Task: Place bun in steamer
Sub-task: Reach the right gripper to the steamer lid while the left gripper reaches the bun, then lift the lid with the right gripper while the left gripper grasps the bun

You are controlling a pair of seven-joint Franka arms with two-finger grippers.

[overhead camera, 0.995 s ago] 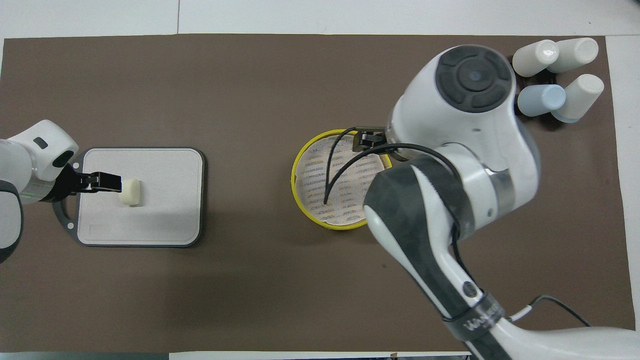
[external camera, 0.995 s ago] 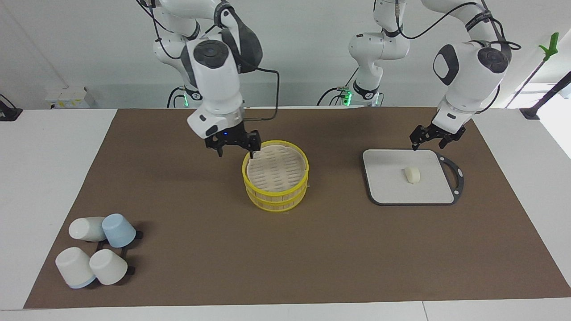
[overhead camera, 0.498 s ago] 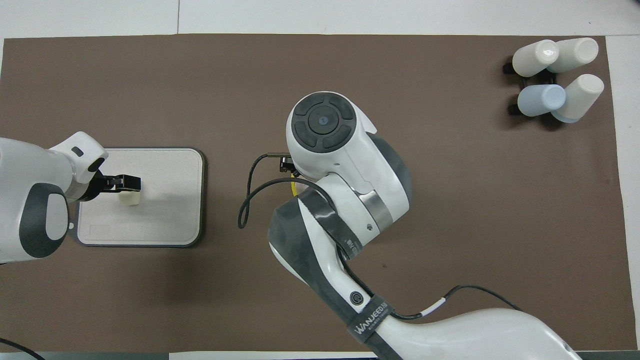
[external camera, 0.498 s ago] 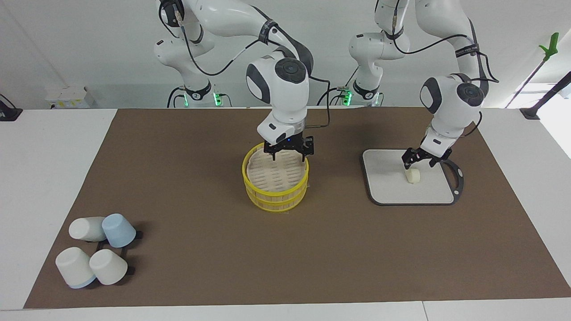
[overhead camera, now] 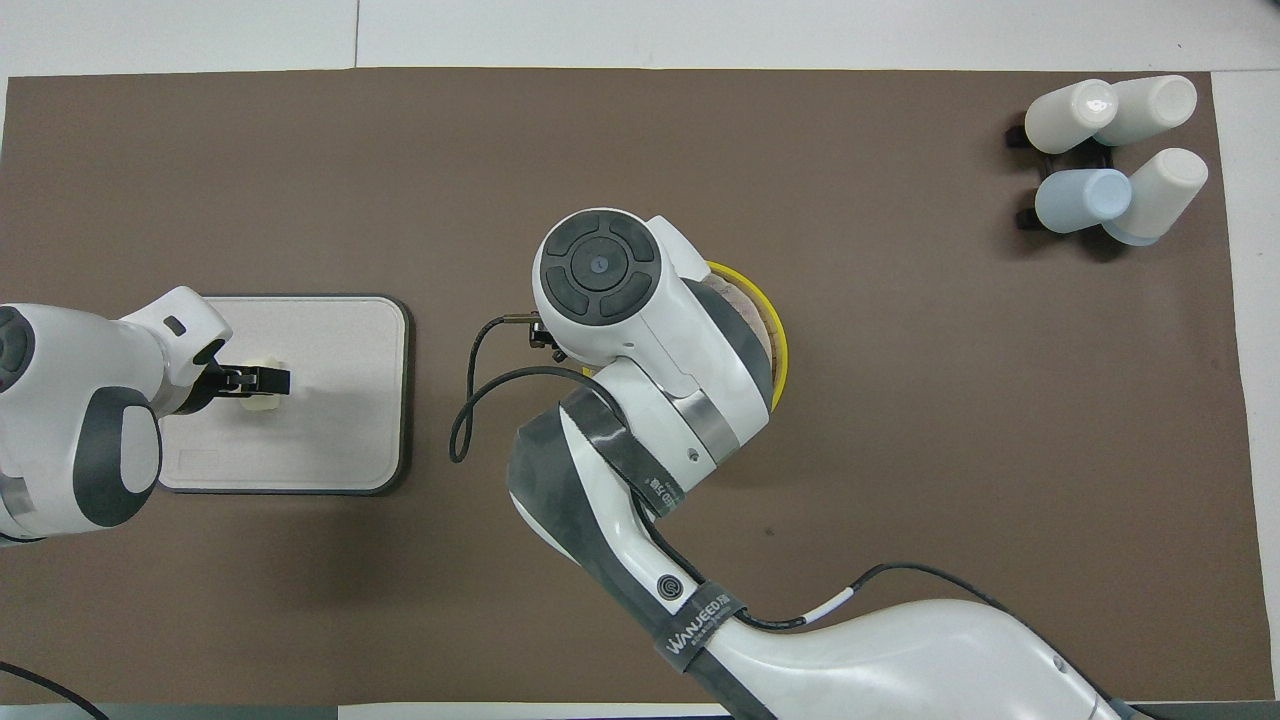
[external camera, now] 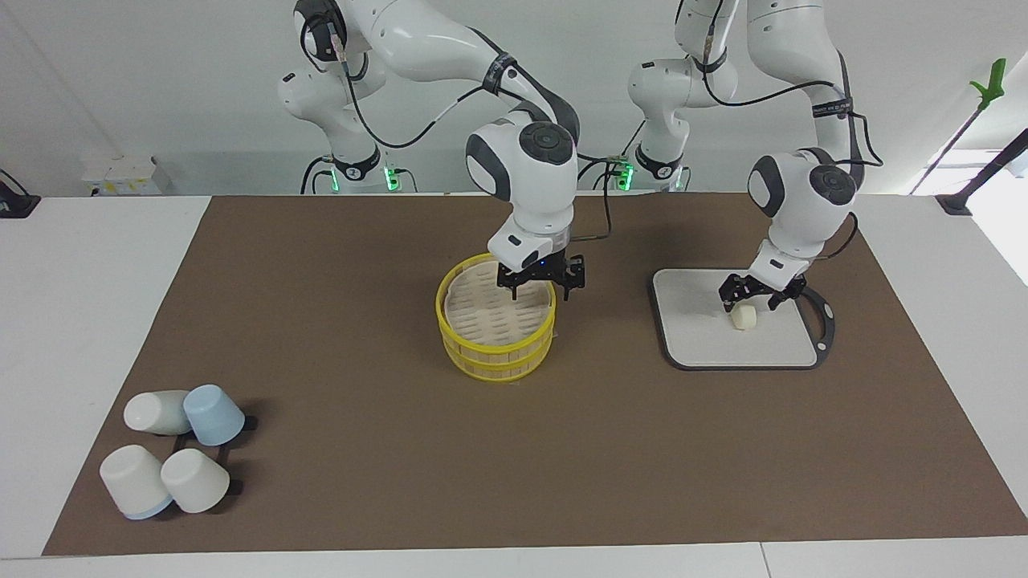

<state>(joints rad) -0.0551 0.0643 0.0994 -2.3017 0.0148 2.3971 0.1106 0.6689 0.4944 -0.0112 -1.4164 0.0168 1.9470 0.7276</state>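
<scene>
Left gripper [external camera: 752,299] lowered onto bun [external camera: 744,318], brown mat [external camera: 321,321]

Bright, even, diffuse light from above fills both views. Shadows are soft and short: faint dark patches lie on the brown mat [external camera: 337,449] beside the steamer [external camera: 495,329], the grey board [external camera: 739,353] and the cups [external camera: 173,449]. Glare whitens the area beyond the tabletop [external camera: 1004,217] corner at the left arm's end. Both views are sharp, with no visible motion blur.
</scene>
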